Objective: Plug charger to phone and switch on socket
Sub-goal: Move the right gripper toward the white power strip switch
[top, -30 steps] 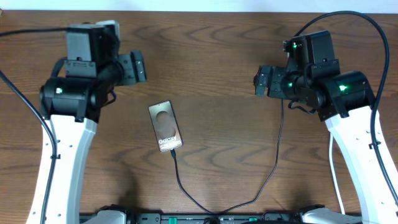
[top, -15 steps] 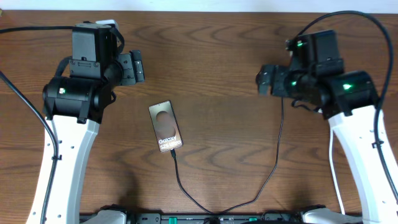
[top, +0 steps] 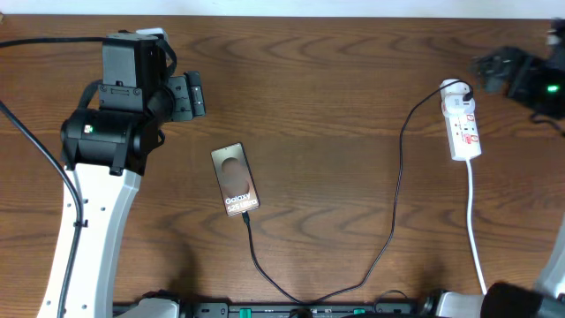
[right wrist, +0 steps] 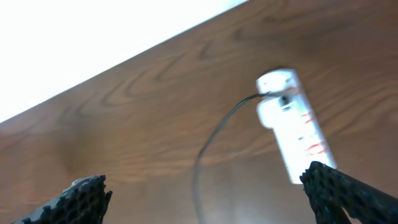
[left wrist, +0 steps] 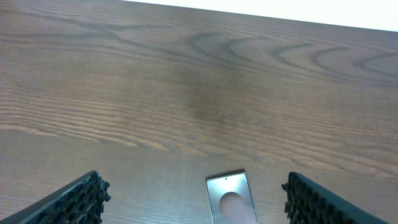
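The phone (top: pixel 235 179) lies flat on the wooden table, lettering toward the front. The charger (top: pixel 395 190), a thin black cable, runs from the phone's front end, loops near the table's front edge and rises to the white socket (top: pixel 463 122) at the right. My left gripper (top: pixel 188 95) hovers open behind and left of the phone; in its wrist view the phone (left wrist: pixel 231 200) lies between the fingers (left wrist: pixel 76 202), well below them. My right gripper (top: pixel 487 65) is a blurred shape at the far right, open; its view shows the socket (right wrist: pixel 292 124) and the charger (right wrist: pixel 208 146).
The socket's white cord (top: pixel 475 234) runs from it toward the front edge. Thick black arm cables arch over the left (top: pixel 35 44) side. The table's far edge meets a white wall (left wrist: pixel 298 7).
The right arm has swung away to the far right and back, uncovering the socket it hid before. The left arm shifted slightly, then held still. Phone and cable have not moved.
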Controlling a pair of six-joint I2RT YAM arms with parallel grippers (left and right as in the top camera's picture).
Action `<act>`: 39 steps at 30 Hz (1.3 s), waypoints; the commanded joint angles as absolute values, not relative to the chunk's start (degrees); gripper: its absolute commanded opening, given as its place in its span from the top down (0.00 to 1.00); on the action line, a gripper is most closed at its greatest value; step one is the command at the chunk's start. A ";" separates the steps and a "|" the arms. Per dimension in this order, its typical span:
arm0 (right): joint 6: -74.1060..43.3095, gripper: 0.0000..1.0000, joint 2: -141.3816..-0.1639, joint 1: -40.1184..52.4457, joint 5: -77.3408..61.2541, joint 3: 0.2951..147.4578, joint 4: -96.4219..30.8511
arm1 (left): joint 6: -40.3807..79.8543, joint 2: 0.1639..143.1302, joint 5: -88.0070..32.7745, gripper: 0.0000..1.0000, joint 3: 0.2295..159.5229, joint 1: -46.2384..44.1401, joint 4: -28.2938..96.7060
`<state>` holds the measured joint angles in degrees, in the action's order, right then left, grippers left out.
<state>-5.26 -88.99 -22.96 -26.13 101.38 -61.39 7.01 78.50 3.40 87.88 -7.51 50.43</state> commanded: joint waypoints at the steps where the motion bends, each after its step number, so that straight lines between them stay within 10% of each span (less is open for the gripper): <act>1: 4.47 0.01 -93.60 -26.00 -28.88 102.10 -60.80 | 6.02 78.35 4.58 0.11 88.40 -7.57 50.52; 39: 17.54 0.01 -125.82 -25.12 -30.63 101.86 -54.70 | 6.02 78.35 4.58 0.11 88.40 -7.57 50.52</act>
<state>16.99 -125.34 -25.98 -29.21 101.51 -54.92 6.98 78.50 3.40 87.88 -7.51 50.41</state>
